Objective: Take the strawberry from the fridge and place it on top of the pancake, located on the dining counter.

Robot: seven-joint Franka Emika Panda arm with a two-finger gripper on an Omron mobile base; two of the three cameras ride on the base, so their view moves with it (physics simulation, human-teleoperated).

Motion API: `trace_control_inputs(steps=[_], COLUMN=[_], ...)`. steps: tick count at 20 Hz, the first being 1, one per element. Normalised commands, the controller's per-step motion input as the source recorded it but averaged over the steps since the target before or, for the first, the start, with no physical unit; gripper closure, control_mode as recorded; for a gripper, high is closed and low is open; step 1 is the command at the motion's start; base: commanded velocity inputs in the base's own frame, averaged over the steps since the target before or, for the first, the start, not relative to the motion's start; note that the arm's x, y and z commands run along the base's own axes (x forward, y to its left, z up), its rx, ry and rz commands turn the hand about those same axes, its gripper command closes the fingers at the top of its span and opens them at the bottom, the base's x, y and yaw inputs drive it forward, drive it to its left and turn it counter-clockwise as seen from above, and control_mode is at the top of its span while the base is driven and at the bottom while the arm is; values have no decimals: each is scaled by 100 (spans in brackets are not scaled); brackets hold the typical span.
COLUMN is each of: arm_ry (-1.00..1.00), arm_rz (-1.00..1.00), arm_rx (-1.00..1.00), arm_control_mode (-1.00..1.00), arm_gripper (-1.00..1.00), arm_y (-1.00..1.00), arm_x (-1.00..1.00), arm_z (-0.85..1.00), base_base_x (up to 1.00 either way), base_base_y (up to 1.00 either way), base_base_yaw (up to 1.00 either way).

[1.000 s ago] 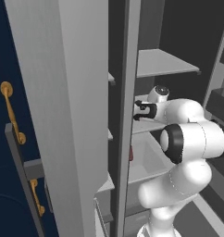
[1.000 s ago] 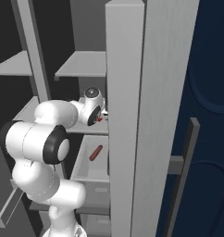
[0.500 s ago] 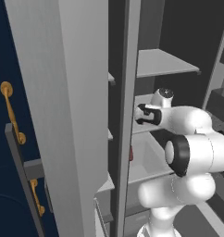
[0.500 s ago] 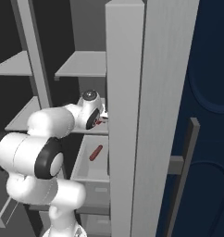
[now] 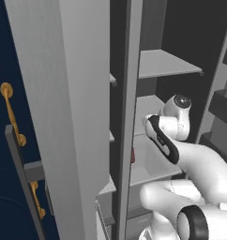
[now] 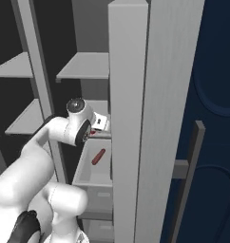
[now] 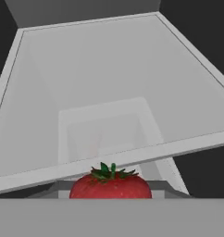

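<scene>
The strawberry (image 7: 110, 185), bright red with a green leafy cap, sits right in front of the hand camera, above the edge of a grey shelf (image 7: 109, 92). My gripper (image 6: 100, 124) is inside the open fridge (image 6: 131, 95), close to the door's edge. It is shut on the strawberry, and a speck of red (image 6: 91, 133) shows at the fingers. In the left base view my arm reaches past the door (image 5: 73, 93) and hides the hand. The pancake and the dining counter are out of view.
A red elongated item (image 6: 98, 156) lies in a light-grey drawer (image 6: 88, 178) below the hand. Grey shelves (image 5: 167, 63) stack above and below. The open door's edge stands close beside the hand. Navy cabinets with brass handles (image 5: 12, 112) flank the fridge.
The jaws have closed on the strawberry. The wrist has drawn back from the shelf, and the elbow has swung lower.
</scene>
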Motion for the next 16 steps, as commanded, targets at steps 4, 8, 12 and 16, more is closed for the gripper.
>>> trace_control_inputs(steps=[4,8,12,16], arm_ry=[2,5,12,8], arm_rz=[-4,-5,0,0], arm_rx=[3,11,1,-7], arm_control_mode=[-100,-100,-100,-100], arm_gripper=[100,100,100,100], arm_y=[22,4,22,42], arm_x=[-76,-100,-100,-100], arm_z=[49,31,52,42], base_base_x=[0,0,0,0], base_base_y=[0,0,0,0], base_base_yaw=[0,0,0,0])
